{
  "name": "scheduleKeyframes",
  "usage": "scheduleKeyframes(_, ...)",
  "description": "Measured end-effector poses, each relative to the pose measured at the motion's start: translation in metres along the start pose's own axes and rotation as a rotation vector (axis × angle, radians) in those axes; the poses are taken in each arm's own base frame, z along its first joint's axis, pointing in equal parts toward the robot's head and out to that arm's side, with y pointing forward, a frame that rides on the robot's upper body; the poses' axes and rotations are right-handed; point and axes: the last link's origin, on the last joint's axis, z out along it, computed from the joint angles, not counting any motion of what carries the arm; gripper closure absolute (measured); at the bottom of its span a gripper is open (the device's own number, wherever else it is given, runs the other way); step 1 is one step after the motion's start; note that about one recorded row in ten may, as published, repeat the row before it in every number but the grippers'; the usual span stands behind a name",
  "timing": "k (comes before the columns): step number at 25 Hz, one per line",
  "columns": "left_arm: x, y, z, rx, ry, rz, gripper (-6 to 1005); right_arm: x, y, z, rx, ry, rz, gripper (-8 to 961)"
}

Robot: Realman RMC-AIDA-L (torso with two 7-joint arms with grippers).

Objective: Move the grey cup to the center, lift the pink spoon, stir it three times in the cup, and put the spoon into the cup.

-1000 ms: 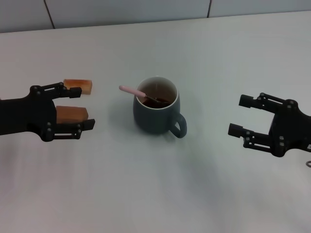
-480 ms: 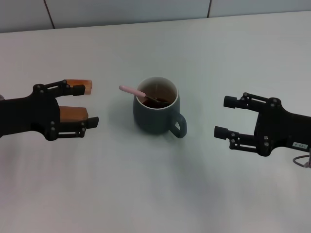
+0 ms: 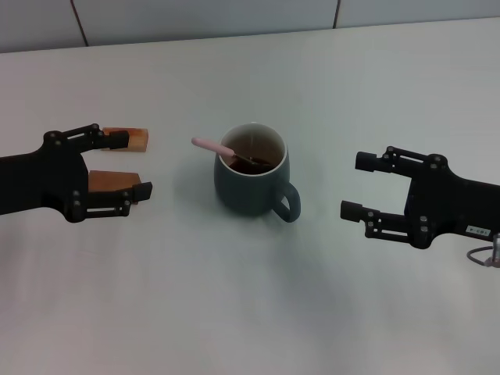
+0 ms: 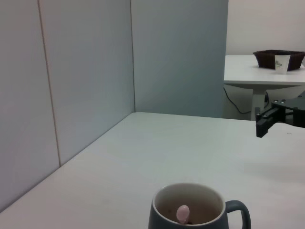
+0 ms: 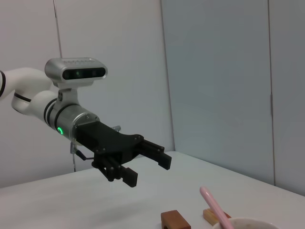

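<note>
Right in the middle of the counter you've got the grey cup, handle turned toward the near right corner, with dark brown liquid inside. The pink spoon is already sitting in it, bowl down in the drink and the pale handle leaning out over the rim on the robot's left. Looks to me like the job is basically done, which would explain why both arms are standing off rather than reaching in.

Your left gripper hovers well off to the cup's left, fingers spread and holding nothing, right over the two wooden blocks; one block sits just between its fingers from the head view, so watch that if you drop lower. Your right gripper is on the other side, also spread open and empty, apart from the handle with a clear gap.

Plenty of bare counter in front and behind the cup. Only tight spot is that spoon handle sticking out toward the left gripper, easy to clip I'd guess.
</note>
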Motion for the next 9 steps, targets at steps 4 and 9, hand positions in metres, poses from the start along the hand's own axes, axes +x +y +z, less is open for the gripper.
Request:
scheduleKeyframes(4, 0.0002, -0.0003, -0.0002, 0.002, 0.002, -0.001, 144, 0.0002, 0.0002, 0.0002, -0.001, 0.001, 0.000, 197)
scheduleKeyframes(9, -0.0003, 0.0001, -0.0001, 0.005, 0.003, -0.003, 144, 0.0010, 0.0005, 0.0003, -0.005, 0.008, -0.001, 196)
